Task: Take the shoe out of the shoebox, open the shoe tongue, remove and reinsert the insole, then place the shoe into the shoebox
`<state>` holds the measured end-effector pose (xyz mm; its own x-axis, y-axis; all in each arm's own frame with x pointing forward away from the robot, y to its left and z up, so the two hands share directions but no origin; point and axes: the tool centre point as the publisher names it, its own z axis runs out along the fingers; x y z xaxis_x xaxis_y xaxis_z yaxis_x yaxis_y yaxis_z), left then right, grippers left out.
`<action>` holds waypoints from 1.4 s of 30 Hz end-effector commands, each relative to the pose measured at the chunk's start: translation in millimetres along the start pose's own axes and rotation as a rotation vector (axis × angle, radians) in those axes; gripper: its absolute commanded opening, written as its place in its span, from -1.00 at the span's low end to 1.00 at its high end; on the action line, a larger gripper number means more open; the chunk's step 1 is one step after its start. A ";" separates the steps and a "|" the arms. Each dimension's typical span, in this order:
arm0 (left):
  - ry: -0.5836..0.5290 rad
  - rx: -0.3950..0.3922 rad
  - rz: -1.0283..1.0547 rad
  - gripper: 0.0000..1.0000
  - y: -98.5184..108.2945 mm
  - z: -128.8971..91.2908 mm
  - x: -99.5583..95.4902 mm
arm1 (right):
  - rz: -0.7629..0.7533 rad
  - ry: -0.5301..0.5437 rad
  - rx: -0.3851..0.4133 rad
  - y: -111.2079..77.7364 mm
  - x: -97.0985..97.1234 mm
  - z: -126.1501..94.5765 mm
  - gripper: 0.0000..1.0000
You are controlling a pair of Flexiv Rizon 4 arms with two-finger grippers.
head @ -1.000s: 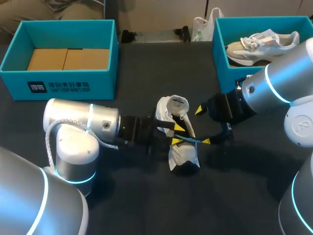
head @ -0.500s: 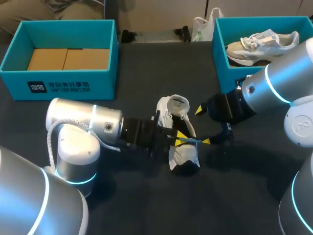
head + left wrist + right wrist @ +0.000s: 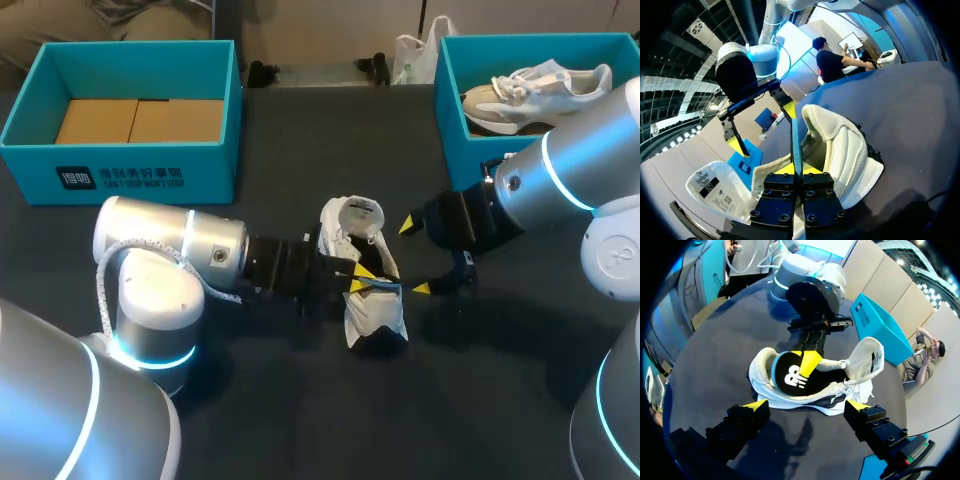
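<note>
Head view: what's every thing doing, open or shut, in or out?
Shoe: out, lying on the table.
Tongue: pulled open.
Insole: partly in the shoe, pinched.
Left gripper: shut on the insole.
Right gripper: open, beside the shoe.
Left box: open, no shoe inside.
Right box: open, second shoe inside.

Shoe (image 3: pixel 362 300) at centre of table (image 3: pixel 300 420), on its sole, opening facing up, tongue (image 3: pixel 358 214) at far end. Left gripper (image 3: pixel 362 276) in from left, over shoe's middle, fingers pinching insole (image 3: pixel 388 286); insole on edge, partly inside shoe. Right gripper (image 3: pixel 415 257) just right of shoe, fingers spread wide, not touching it. Left shoebox (image 3: pixel 120 180) far left, cardboard (image 3: pixel 140 120) inside. Right shoebox (image 3: pixel 452 120) far right, second shoe (image 3: pixel 535 90) in it.
</note>
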<state>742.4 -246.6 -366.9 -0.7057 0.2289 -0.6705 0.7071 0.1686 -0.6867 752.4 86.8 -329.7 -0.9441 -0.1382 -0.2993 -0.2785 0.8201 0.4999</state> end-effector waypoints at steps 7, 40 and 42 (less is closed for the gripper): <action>0.010 -0.014 -0.009 -0.28 -3.0 -7.6 -5.4 | 0.000 -0.002 0.003 0.5 0.3 1.5 1.00; 0.089 -0.021 -0.022 -1.00 -14.6 -1.4 6.6 | 0.000 -0.002 0.003 0.5 0.3 1.5 1.00; 0.089 -0.022 -0.023 -1.00 -14.7 -2.6 6.6 | 0.000 -0.002 0.003 0.5 0.3 1.5 1.00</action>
<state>726.3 -245.1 -358.3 -0.7167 0.3064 -0.6265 0.6912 0.1925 -0.6965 752.4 86.8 -329.7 -0.9441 -0.1382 -0.2993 -0.2785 0.8201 0.4999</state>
